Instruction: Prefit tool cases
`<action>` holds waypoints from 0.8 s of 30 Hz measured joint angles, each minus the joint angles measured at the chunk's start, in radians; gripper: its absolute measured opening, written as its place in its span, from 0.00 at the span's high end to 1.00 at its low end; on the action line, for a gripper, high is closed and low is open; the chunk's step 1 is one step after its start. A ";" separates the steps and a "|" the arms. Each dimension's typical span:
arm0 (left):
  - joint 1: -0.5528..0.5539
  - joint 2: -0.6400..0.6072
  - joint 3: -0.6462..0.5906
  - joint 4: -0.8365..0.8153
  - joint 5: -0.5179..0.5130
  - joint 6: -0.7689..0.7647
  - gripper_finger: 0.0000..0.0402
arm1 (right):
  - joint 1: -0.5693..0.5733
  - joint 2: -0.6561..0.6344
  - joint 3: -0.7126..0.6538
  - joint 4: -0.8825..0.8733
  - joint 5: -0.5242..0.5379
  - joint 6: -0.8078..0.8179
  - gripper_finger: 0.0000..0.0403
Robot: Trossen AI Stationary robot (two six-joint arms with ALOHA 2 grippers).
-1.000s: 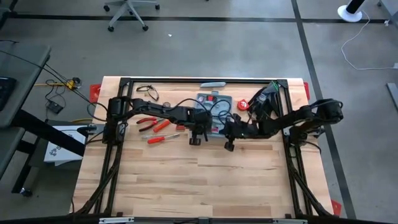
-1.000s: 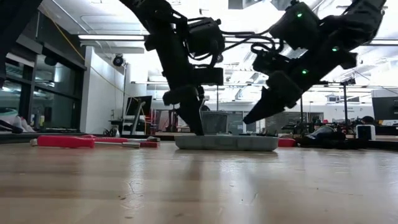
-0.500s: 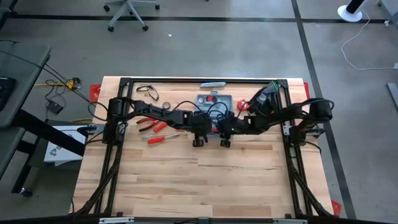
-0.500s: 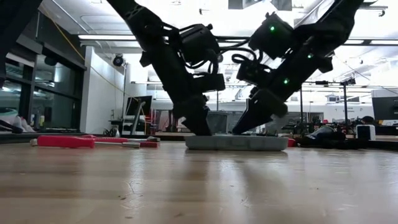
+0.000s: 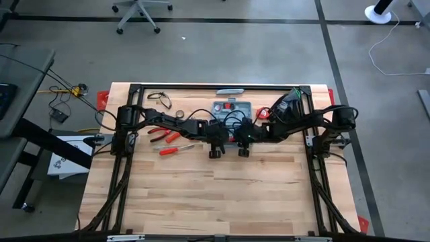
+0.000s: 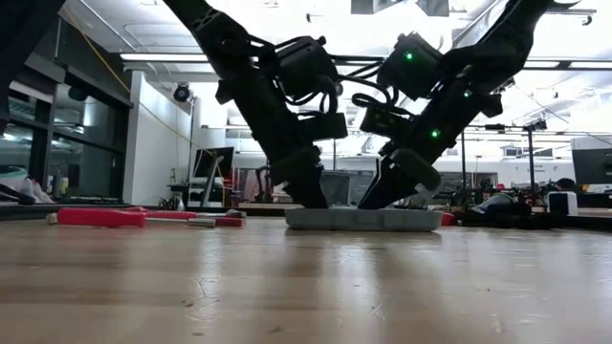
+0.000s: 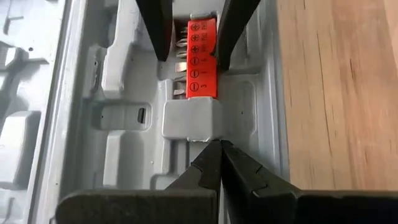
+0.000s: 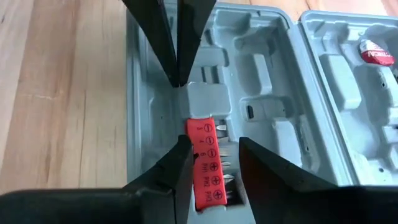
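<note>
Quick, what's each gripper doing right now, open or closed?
Left gripper: closed, pressing on the tool case.
Right gripper: open, straddling the red bit holder.

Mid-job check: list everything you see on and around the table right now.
Tool case: one, blue-grey, open, far middle of the table.
Bit holder: one, red, in the case by one long wall.
Red-handled tools: at least three, loose on the table left of the case.
Slim bar: one, grey-blue, at the far edge.
Round item: one, red, right of the case.
Table: one, light wood.
Left pincer: dark, shut, tips at the grey block next to the bit holder.
Right pincer: dark, open, fingers straddling the bit holder.
</note>
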 joint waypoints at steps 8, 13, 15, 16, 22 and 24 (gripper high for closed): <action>0.000 0.000 0.000 0.074 0.005 0.008 1.00 | -0.008 0.063 0.004 0.037 -0.021 -0.019 0.70; -0.007 0.000 0.000 0.061 0.004 0.008 1.00 | -0.007 0.075 0.006 -0.038 -0.021 -0.019 0.70; -0.013 0.000 0.000 0.053 -0.001 0.014 1.00 | -0.007 0.068 0.006 -0.081 -0.021 -0.020 0.70; -0.016 0.000 0.000 0.053 -0.005 0.019 1.00 | -0.007 0.063 0.006 -0.094 -0.021 -0.020 0.70; -0.018 0.000 0.001 0.057 -0.027 0.027 1.00 | -0.006 0.028 0.021 -0.218 -0.016 -0.029 0.70; -0.018 0.002 0.001 0.068 -0.029 0.027 1.00 | -0.006 0.029 0.056 -0.303 -0.008 -0.045 0.70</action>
